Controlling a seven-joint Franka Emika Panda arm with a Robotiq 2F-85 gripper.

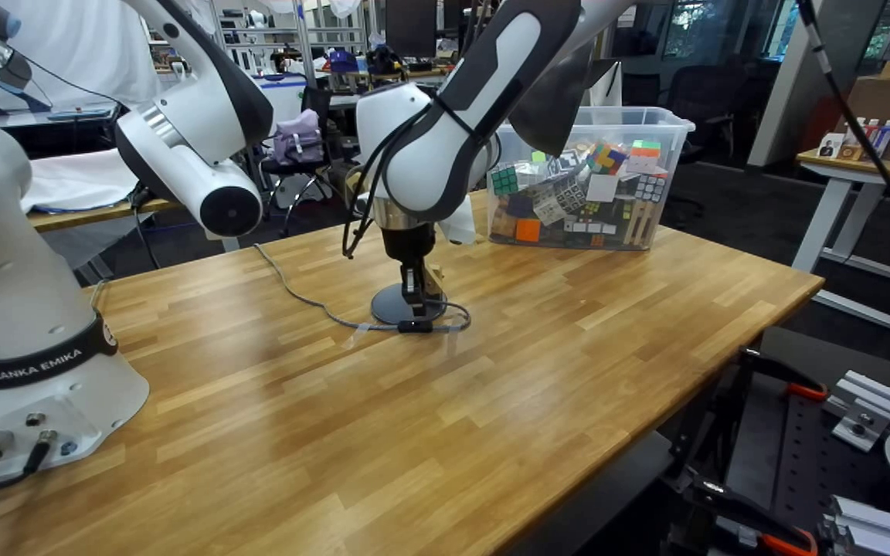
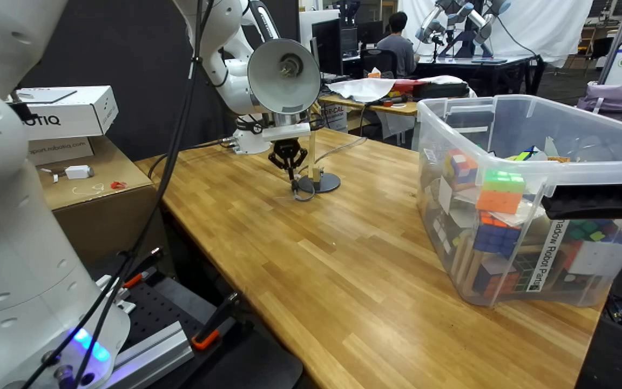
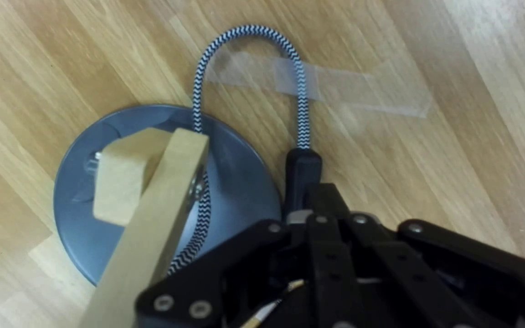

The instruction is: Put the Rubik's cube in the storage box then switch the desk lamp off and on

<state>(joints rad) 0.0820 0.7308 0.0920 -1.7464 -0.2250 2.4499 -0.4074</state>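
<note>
Plenty of wooden table (image 2: 354, 243) between lamp (image 2: 268, 81) and see-through box (image 2: 575, 169) of cubes (image 2: 497, 240), set near an edge (image 2: 589, 337), with cluttered room (image 1: 731, 181) around. Clenched pincer (image 2: 293, 183) at cord switch (image 3: 303, 173), beside lamp base (image 3: 244, 182).

Here stands the desk lamp (image 2: 312, 150), upright on its round dark grey base (image 3: 244, 182), tan wooden arm (image 3: 148, 232) rising, the pale inside of its head (image 2: 276, 84) facing an exterior view, bulb (image 2: 290, 66) looking unlit! A braided cord (image 3: 301, 98) loops off the base into a dark switch (image 3: 303, 175), partly hidden. Well apart sits the storage box (image 1: 621, 126), clear, upright, open-topped, loaded with colourful Rubik's cubes (image 2: 497, 240) (which one the task means, no telling).
</note>
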